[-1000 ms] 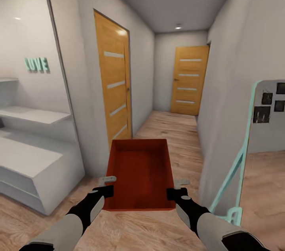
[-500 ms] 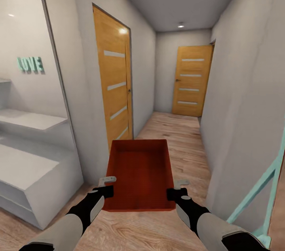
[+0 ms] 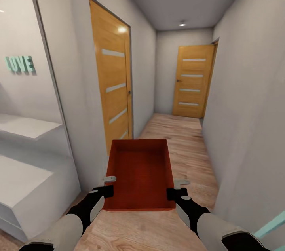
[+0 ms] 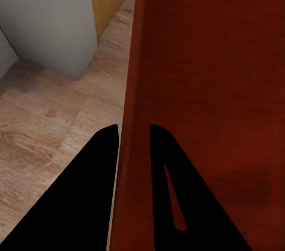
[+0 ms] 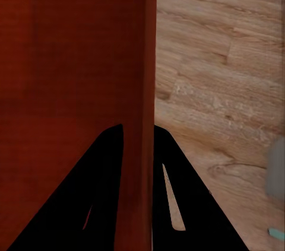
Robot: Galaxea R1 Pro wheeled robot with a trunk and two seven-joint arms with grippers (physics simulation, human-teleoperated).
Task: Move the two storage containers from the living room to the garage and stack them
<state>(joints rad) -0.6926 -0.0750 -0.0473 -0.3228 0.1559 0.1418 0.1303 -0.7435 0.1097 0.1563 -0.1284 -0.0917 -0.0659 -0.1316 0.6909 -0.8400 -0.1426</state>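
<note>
The only readable text is the word "LOVE" (image 3: 19, 64), spelled in raised teal capital letters mounted on the pale wall (image 3: 27, 96) at the left of the head view, above the white shelves (image 3: 23, 126). The first letter sits close to the picture's edge. Nothing else carries lettering: the two wooden doors, the red bin and the arms show no labels, brands or numbers.

red bin (image 3: 139, 172), both hands, wood-floored hallway (image 3: 178, 136)
</note>
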